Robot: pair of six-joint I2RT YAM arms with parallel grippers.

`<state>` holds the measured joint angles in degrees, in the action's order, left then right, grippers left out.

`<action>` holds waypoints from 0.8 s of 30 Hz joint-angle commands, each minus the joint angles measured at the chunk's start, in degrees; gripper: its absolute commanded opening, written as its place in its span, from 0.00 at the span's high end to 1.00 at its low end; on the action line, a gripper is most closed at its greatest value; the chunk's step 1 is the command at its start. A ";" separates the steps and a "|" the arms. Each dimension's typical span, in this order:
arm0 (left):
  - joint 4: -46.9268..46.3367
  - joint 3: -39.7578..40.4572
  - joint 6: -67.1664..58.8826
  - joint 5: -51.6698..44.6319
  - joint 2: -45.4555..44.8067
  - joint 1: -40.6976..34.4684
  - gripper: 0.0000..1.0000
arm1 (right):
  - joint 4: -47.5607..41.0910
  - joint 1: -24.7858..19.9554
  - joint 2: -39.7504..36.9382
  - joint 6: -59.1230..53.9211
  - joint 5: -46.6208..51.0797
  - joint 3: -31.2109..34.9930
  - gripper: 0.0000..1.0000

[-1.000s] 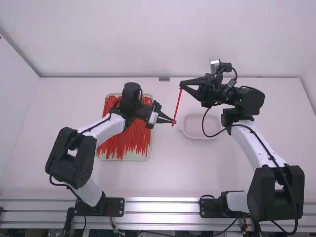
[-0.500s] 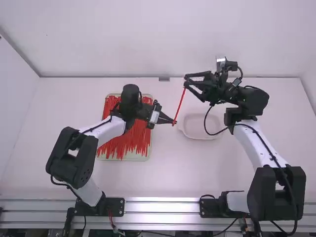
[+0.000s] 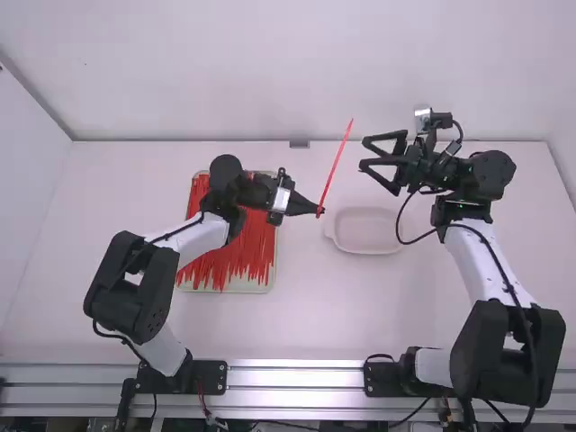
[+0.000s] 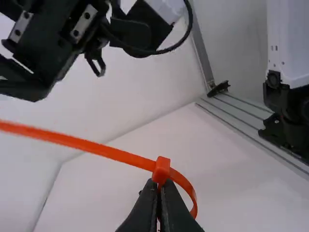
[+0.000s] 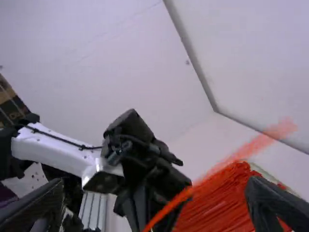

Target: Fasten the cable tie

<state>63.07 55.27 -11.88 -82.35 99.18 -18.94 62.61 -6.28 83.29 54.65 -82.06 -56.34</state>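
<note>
A red cable tie is pinched at its head end by my left gripper, shut, above the table between the tray and the dish. In the left wrist view the tie runs through its head into a small loop, with my left gripper closed just below the head. The long tail slants up and away, its tip free. My right gripper hangs open to the right of the tail, apart from it. Its spread fingers frame the left gripper and the blurred tail.
A beige tray holding a pile of several red cable ties lies under the left arm. A shallow white dish sits on the table below the right gripper. White walls stand behind and at the left.
The right gripper has drawn back to the right, off the tie's tail. The left gripper has turned, and the tail has swung up and to the right.
</note>
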 commanded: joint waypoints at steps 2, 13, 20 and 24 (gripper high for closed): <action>5.40 -0.17 8.26 0.85 0.31 -0.24 0.98 | 1.70 -1.44 -0.87 -0.94 -2.45 2.43 0.02; 18.97 -0.17 17.03 3.50 0.31 0.57 0.98 | 11.50 3.13 -0.87 0.70 5.64 12.83 0.02; 17.75 -0.17 15.93 4.83 0.31 0.50 0.98 | 18.32 10.32 -0.87 1.84 12.52 14.23 0.01; 17.81 -0.17 15.93 4.81 0.31 0.31 0.98 | 17.55 12.96 -0.87 0.79 15.67 14.23 0.02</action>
<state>80.58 55.27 3.49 -77.84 99.15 -18.65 79.83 6.02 83.22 55.77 -69.71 -42.50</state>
